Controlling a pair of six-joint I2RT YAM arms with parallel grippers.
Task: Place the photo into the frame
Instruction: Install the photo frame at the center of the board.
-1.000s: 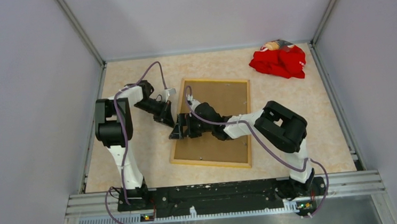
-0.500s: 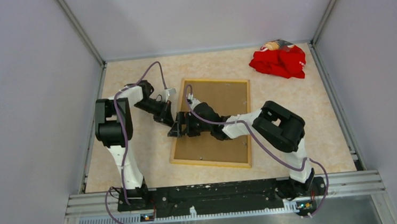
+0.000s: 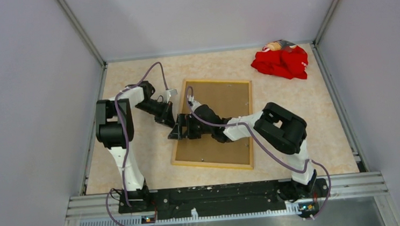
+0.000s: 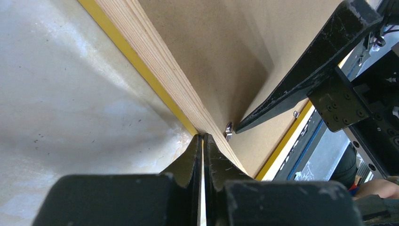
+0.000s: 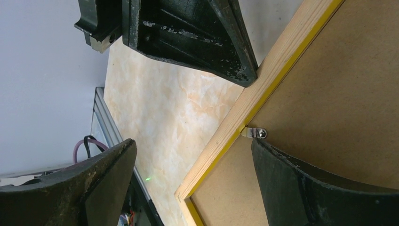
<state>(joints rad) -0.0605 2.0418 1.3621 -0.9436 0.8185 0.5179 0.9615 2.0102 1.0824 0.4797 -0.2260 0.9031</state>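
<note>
Left jaws: clenched to a hairline gap, nothing seen between them. Left gripper (image 4: 203, 137) tips set against the outer edge of the thin rectangular frame (image 4: 155, 61), pale wood back up, yellow showing along its edges.
Right jaws: released, spread wide. Right gripper (image 5: 193, 143) straddling that same rail, one finger over the marbled table (image 5: 179, 108), the other over the plain brown backing board (image 5: 339, 84).
Small metal tab (image 5: 254, 133): on the rail's inner lip, just beside the right inner finger, just past the left tips.
Photo: not in view; under the board or elsewhere, cannot tell.
Step, as judged: working the tab that holds the board, left tips steadying the rail.
Next move, as judged: calls for a square finger contact on the tab and a sideways swing, no lift on the rail.
Risk: frame sliding off the left tips.
</note>
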